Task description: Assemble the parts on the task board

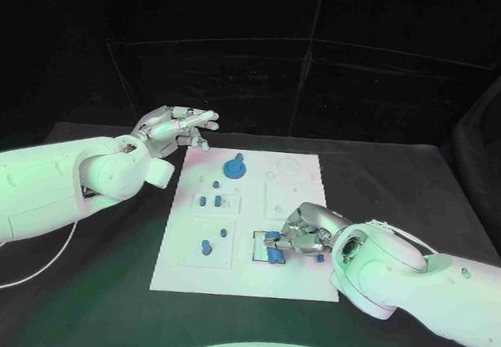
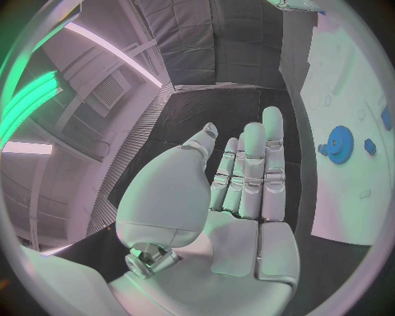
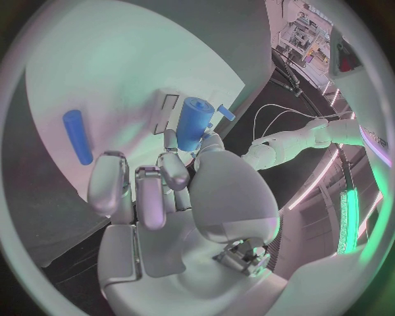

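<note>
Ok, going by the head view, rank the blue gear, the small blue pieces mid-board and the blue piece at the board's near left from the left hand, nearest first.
1. Blue gear, at the board's far end, closest to the left hand.
2. Mid-board pieces, on the board's left side.
3. Near-left piece, toward the robot.

One white task board [image 1: 295, 276] carries one blue gear [image 1: 235, 169] and about eight smaller blue parts [image 1: 206, 247].
</note>
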Robot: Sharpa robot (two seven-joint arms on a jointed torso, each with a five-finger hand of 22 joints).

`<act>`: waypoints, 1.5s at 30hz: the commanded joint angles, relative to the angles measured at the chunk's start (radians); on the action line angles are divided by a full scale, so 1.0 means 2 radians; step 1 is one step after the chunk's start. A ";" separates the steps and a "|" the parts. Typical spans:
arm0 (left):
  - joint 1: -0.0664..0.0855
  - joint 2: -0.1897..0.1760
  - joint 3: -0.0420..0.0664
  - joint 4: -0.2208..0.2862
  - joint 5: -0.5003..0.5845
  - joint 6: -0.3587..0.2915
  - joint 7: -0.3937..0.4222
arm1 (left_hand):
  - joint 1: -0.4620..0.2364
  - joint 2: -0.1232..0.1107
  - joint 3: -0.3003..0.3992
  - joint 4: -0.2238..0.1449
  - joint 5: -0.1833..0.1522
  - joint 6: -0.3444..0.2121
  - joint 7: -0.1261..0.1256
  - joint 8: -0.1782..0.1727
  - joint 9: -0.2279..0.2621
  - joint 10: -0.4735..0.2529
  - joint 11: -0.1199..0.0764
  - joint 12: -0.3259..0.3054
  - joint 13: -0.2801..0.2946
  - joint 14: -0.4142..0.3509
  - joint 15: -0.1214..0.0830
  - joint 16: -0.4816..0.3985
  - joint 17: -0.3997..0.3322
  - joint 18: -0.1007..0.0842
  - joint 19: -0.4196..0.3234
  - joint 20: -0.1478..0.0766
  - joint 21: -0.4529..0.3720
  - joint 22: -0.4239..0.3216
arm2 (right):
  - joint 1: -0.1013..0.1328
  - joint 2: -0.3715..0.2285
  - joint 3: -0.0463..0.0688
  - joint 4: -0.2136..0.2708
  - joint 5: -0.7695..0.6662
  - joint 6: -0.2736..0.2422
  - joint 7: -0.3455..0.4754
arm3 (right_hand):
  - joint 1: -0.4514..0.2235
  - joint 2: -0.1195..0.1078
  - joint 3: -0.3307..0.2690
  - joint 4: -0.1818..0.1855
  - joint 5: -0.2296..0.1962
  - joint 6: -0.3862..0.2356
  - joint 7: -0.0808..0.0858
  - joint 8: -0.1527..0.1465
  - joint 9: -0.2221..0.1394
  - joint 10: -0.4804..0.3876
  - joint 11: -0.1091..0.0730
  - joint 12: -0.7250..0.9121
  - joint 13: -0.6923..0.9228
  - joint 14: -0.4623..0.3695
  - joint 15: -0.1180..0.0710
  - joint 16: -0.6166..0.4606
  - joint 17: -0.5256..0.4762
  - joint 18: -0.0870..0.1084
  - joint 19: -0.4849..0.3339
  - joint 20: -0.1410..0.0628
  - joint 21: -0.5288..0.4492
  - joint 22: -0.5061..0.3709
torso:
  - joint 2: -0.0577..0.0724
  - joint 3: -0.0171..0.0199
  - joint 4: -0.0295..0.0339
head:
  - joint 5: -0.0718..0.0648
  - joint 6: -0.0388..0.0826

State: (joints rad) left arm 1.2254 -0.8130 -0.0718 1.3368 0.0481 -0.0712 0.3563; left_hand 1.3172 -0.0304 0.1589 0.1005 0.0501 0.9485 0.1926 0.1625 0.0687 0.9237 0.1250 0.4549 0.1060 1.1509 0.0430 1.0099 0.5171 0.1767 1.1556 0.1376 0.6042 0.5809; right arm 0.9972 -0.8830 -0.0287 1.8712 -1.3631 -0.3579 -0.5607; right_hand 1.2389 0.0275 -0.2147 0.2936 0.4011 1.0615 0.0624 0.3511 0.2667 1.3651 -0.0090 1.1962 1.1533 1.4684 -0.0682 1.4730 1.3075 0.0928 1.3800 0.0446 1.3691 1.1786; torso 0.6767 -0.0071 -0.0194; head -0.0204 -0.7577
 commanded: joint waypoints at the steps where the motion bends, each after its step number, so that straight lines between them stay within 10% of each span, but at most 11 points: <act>1: 0.001 0.001 0.000 0.000 0.000 0.007 0.001 | 0.001 0.006 -0.003 0.001 0.001 -0.004 0.001 0.002 0.000 -0.004 0.000 0.002 -0.001 -0.003 0.000 -0.001 -0.001 0.003 0.001 0.003 -0.002 -0.001 | 0.001 0.006 0.000 -0.004 0.011 0.008 -0.003 | -0.005 0.003 -0.003 -0.001 -0.002 0.002 0.000 0.001 0.000 0.002 -0.001 -0.002 0.000 0.031 -0.004 0.002 0.024 -0.006 0.000 -0.004 0.002 0.000 | 0.000 -0.0001 -0.0003 | 0.001 0.000; 6: 0.001 0.001 0.000 0.001 0.000 0.007 0.001 | 0.001 0.006 -0.003 0.001 0.001 -0.004 0.001 0.002 0.000 -0.004 0.000 0.002 -0.001 -0.003 0.000 -0.001 -0.001 0.003 0.001 0.003 -0.002 -0.001 | 0.001 0.014 0.000 -0.011 0.004 0.014 -0.008 | -0.012 0.005 -0.008 -0.001 -0.012 0.003 0.000 0.000 0.003 0.001 -0.002 -0.006 -0.001 0.030 -0.004 0.001 0.022 -0.006 -0.001 -0.005 0.002 -0.001 | 0.000 -0.0002 -0.0005 | 0.002 -0.001; 16: 0.001 0.001 0.000 0.001 0.000 0.008 0.000 | 0.001 0.006 -0.003 0.001 0.001 -0.004 0.001 0.002 0.000 -0.004 0.000 0.002 -0.001 -0.003 0.000 -0.001 -0.001 0.003 0.001 0.003 -0.002 -0.001 | 0.001 0.025 0.000 -0.019 -0.013 0.024 -0.012 | -0.057 0.000 -0.043 0.000 -0.175 -0.003 0.002 -0.007 0.019 -0.010 0.001 -0.035 -0.018 0.028 -0.003 -0.006 0.012 -0.003 -0.010 -0.004 -0.009 -0.017 | -0.001 0.0003 -0.0017 | 0.004 -0.002; 21: 0.001 0.001 0.000 0.001 0.000 0.008 0.000 | 0.001 0.006 -0.003 0.001 0.001 -0.004 0.001 0.002 0.000 -0.004 0.000 0.002 -0.001 -0.003 0.000 -0.001 -0.001 0.003 0.001 0.003 -0.002 -0.001 | 0.001 0.026 0.000 -0.021 -0.019 0.028 -0.013 | -0.096 -0.031 -0.030 0.000 -0.176 -0.009 0.004 -0.012 0.024 -0.018 0.002 -0.051 -0.028 0.026 -0.001 -0.011 0.006 -0.001 -0.016 -0.003 -0.017 -0.028 | -0.001 0.0006 -0.0019 | 0.004 -0.002; 28: 0.001 0.001 0.000 0.001 0.000 0.008 -0.001 | 0.001 0.006 -0.003 0.001 0.001 -0.004 0.001 0.002 0.000 -0.004 0.000 0.002 -0.001 -0.003 0.000 -0.001 -0.001 0.003 0.001 0.003 -0.002 -0.001 | 0.001 0.025 0.000 -0.019 -0.022 0.029 -0.011 | -0.104 -0.041 -0.010 0.000 -0.176 -0.010 0.005 -0.014 0.028 -0.017 0.003 -0.053 -0.028 0.027 -0.001 -0.012 0.007 -0.001 -0.016 -0.002 -0.018 -0.029 | -0.001 0.0010 -0.0022 | 0.004 -0.001; 38: 0.001 0.000 0.000 0.001 0.000 0.008 -0.001 | 0.001 0.006 -0.004 0.001 0.001 -0.005 0.001 0.003 0.000 -0.006 0.000 0.003 -0.001 -0.004 0.000 -0.001 -0.001 0.003 0.001 0.003 -0.004 -0.002 | 0.001 0.019 0.000 -0.011 -0.032 0.034 -0.003 | 0.011 -0.027 0.020 -0.042 -0.137 -0.006 0.003 -0.013 0.041 -0.013 0.001 -0.053 -0.020 0.028 -0.002 -0.012 0.010 -0.001 -0.014 -0.002 -0.018 -0.027 | -0.001 0.0010 -0.0023 | 0.003 0.000; 45: 0.001 -0.001 0.000 0.002 0.000 0.008 -0.001 | 0.001 0.006 -0.004 0.001 0.001 -0.005 0.001 0.003 0.000 -0.006 0.000 0.003 -0.001 -0.004 0.000 -0.001 -0.001 0.003 0.001 0.003 -0.004 -0.002 | 0.001 -0.009 0.000 0.002 -0.030 -0.001 0.011 | 0.005 -0.022 0.009 -0.032 -0.125 -0.019 0.008 -0.022 0.041 -0.012 0.005 -0.054 -0.018 0.028 0.001 -0.013 0.011 -0.001 -0.014 -0.001 -0.019 -0.028 | -0.001 0.0012 -0.0017 | 0.002 0.001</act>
State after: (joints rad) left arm 1.2255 -0.8141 -0.0721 1.3384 0.0481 -0.0671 0.3509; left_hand 1.3219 -0.0257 0.1548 0.1046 0.0502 0.9449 0.1962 0.1625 0.0687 0.9164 0.1250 0.4549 0.1060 1.1509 0.0430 1.0099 0.5153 0.1767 1.1555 0.1376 0.6004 0.5787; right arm 0.9975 -0.8902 -0.0284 1.8674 -1.4158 -0.3143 -0.5678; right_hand 1.2588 -0.0187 -0.1902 0.2251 0.1452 1.0302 0.0767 0.3119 0.3495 1.3360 -0.0053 1.0915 1.1163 1.4630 -0.0734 1.4540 1.3073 0.0928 1.3545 0.0376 1.3348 1.1224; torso 0.6750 -0.0051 -0.0238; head -0.0167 -0.7559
